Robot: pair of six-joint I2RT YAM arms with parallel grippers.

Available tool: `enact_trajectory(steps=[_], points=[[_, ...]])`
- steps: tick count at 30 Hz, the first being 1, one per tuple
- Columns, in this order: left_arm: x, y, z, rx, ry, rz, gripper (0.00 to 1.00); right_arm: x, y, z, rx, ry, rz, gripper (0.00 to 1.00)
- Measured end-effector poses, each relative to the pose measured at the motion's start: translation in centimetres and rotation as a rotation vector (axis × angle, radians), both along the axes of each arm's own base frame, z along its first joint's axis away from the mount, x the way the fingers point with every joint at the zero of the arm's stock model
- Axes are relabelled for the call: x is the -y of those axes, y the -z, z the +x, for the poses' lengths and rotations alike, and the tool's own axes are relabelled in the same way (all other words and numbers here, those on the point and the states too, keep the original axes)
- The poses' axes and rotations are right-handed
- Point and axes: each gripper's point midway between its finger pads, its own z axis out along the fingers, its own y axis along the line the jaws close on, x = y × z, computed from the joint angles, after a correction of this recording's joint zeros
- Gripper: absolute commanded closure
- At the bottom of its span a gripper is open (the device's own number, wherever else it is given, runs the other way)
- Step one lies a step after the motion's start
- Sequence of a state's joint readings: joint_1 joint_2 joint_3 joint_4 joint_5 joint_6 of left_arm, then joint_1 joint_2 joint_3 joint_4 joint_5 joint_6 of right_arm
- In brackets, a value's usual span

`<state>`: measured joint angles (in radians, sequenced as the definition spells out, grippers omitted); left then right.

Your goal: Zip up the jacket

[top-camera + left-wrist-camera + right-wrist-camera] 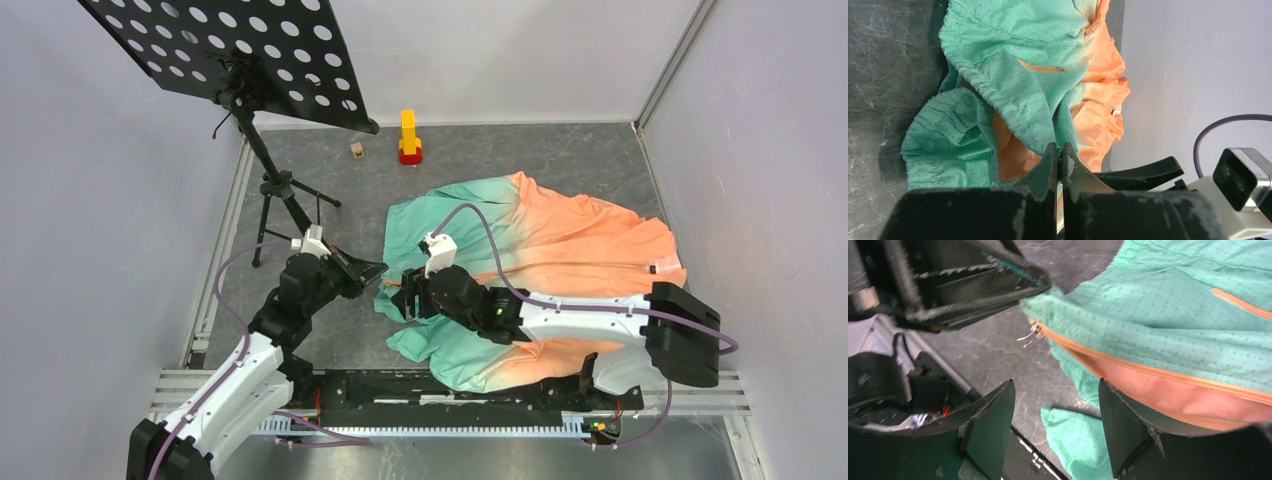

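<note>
The jacket [560,230] lies crumpled on the grey table, mint green on the left fading to peach on the right. My left gripper [378,270] is shut on its green left edge; in the left wrist view the jaws [1060,150] meet with the fabric [1013,80] running into their tips. My right gripper [405,295] hovers open just right of it. In the right wrist view its fingers [1055,425] stand wide apart with only table and a green fold between them. The orange zipper [1148,370] runs along the lifted edge above the right finger, ending near the left gripper's tips [1038,287].
A black perforated music stand [230,50] on a tripod [285,195] stands at the back left. A yellow and red block tower [410,137] and a small wooden cube [356,149] sit at the back. Walls enclose the table; a black rail [450,390] runs along the near edge.
</note>
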<state>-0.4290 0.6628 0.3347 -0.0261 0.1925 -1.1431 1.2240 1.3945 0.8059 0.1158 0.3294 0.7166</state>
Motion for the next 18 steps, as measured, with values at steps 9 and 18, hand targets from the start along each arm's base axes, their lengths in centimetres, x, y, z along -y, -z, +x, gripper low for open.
enact_trajectory(steps=[9,18], points=[[0.1,-0.7,0.0,0.01,-0.012,-0.049,0.98,-1.4,0.2,2.0,0.03,0.086,-0.046,0.34],[0.8,-1.0,-0.2,-0.028,-0.004,-0.137,0.98,-3.1,-0.4,1.5,0.092,0.055,-0.09,0.37]])
